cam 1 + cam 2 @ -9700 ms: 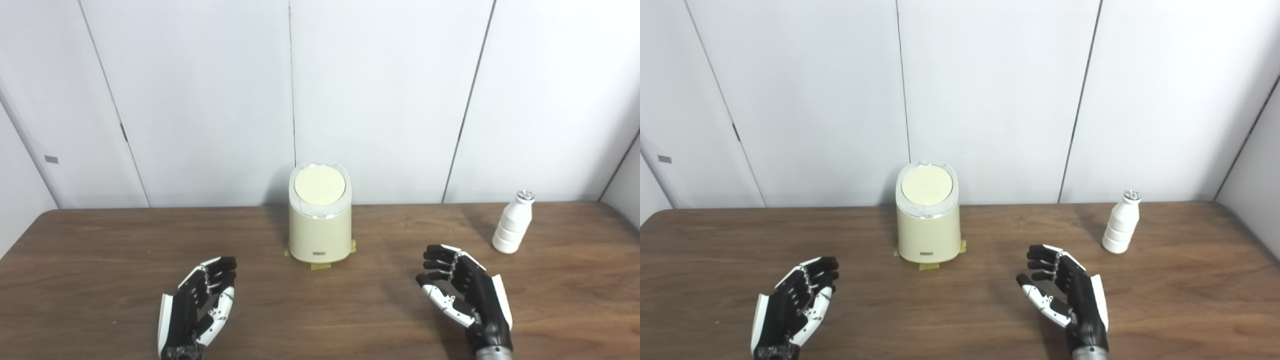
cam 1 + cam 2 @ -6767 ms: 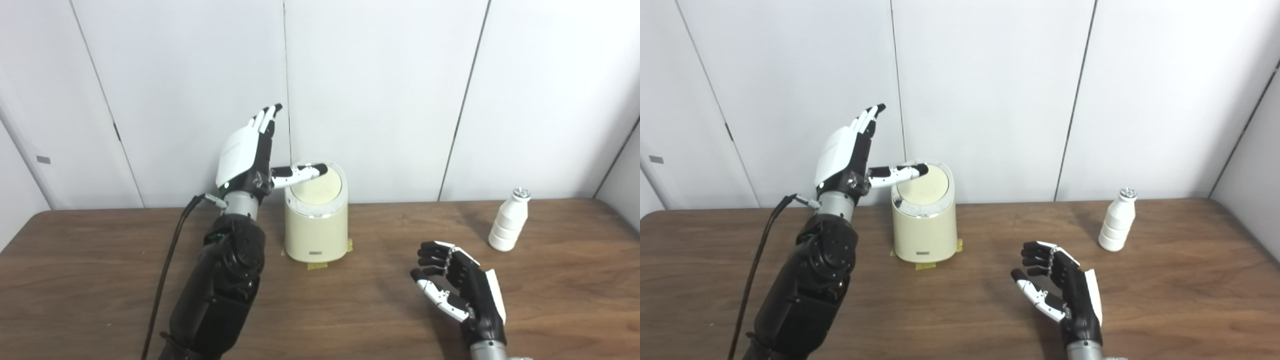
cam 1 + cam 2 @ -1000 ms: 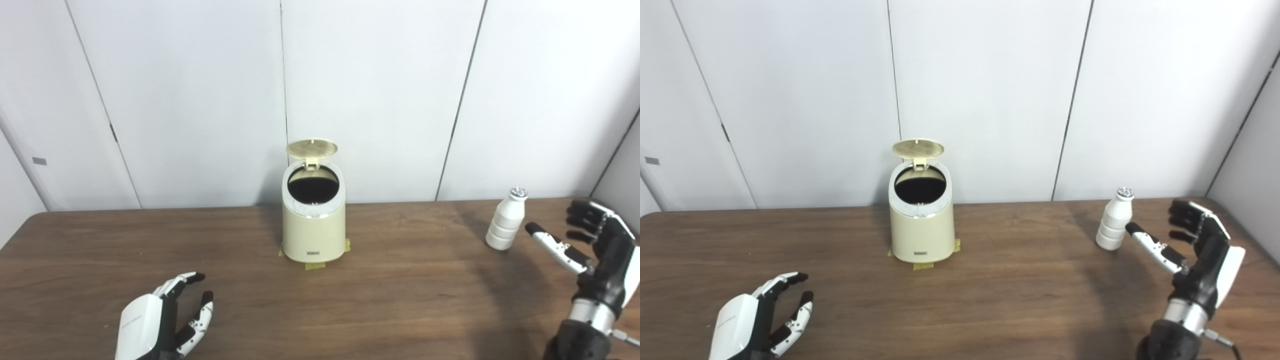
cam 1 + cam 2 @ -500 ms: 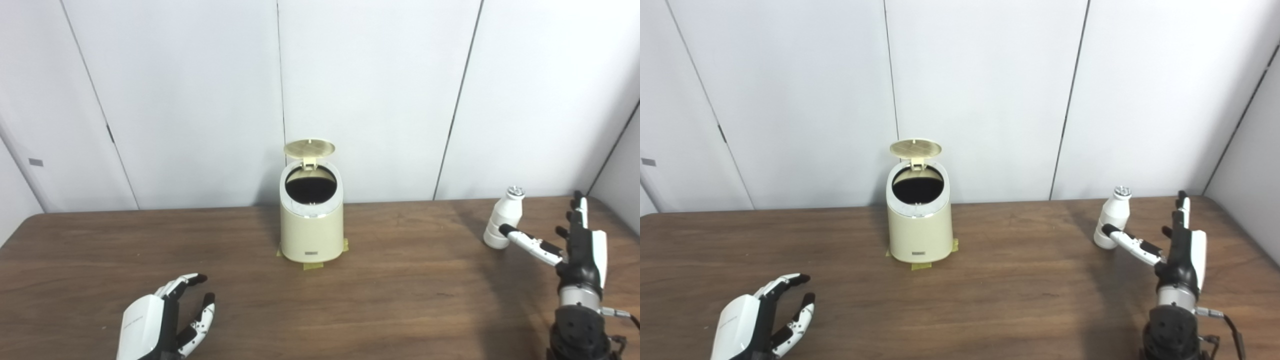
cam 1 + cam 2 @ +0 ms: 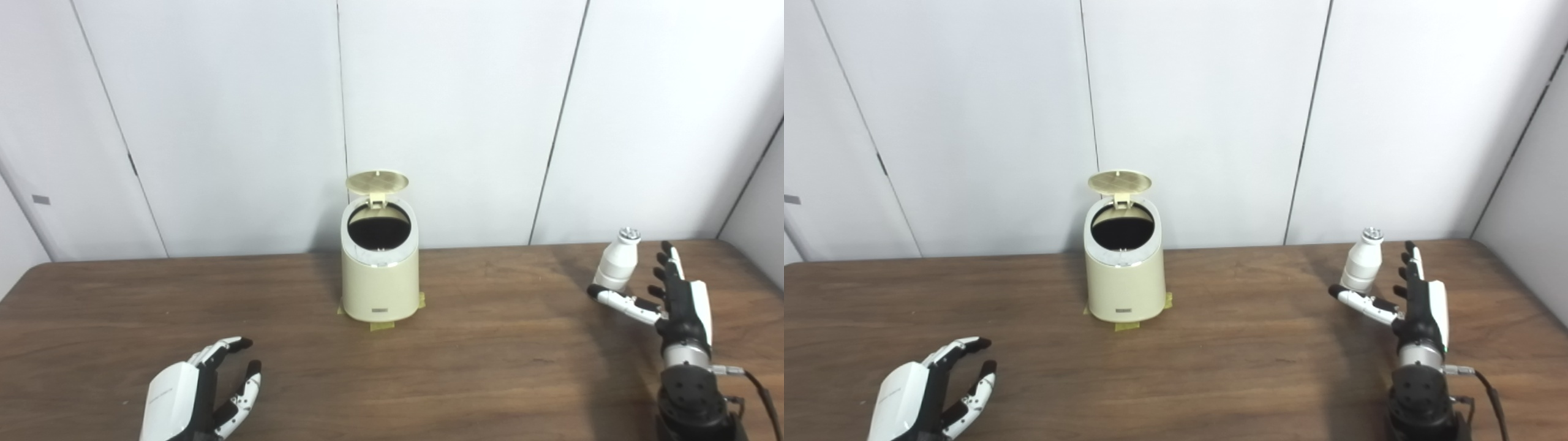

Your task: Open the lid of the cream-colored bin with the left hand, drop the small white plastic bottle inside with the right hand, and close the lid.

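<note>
Standing at the middle of the frame, the bin (image 5: 380, 275) is showing its lid (image 5: 376, 181) up. At right, the spread right robot hand (image 5: 670, 299) is reaching around the bottle (image 5: 614, 267) on the desk (image 5: 478, 361). At lower left, the left robot hand (image 5: 196, 398) is partly closed, holding nothing.

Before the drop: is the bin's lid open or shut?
Open. The lid stands up on its hinge behind the bin, and the dark round mouth is uncovered.

small dark label low on the bin (image 5: 380, 311), print too small to read
</note>
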